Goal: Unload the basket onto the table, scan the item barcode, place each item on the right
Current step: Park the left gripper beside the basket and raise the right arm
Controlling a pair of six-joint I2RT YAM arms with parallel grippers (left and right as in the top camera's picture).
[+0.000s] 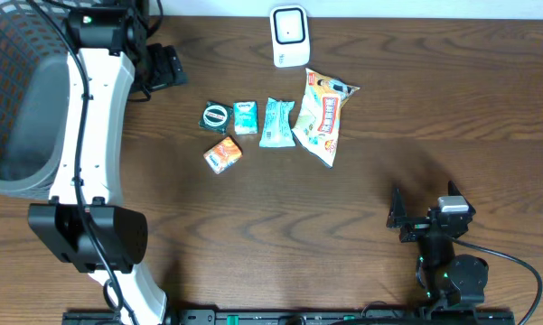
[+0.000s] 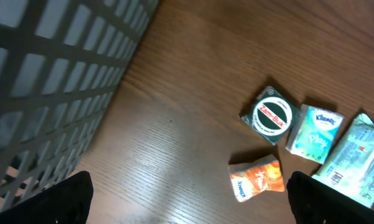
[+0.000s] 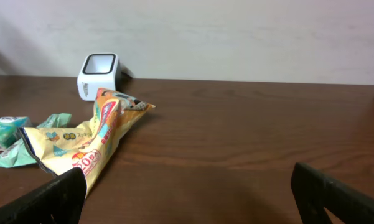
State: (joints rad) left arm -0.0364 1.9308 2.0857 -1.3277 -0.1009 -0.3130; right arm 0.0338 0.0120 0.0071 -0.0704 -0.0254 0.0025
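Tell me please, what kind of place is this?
Probably a mock shop checkout on a wooden table: a white barcode scanner, small packaged goods laid near it, and a mesh basket at the left edge.

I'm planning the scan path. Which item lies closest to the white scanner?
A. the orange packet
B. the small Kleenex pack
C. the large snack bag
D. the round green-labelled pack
C: in the overhead view the snack bag has its top end just below and right of the scanner, nearer than anything else.

wooden table (image 1: pixel 434 108), scanner (image 1: pixel 289 36), snack bag (image 1: pixel 323 116), packets (image 1: pixel 245 117)
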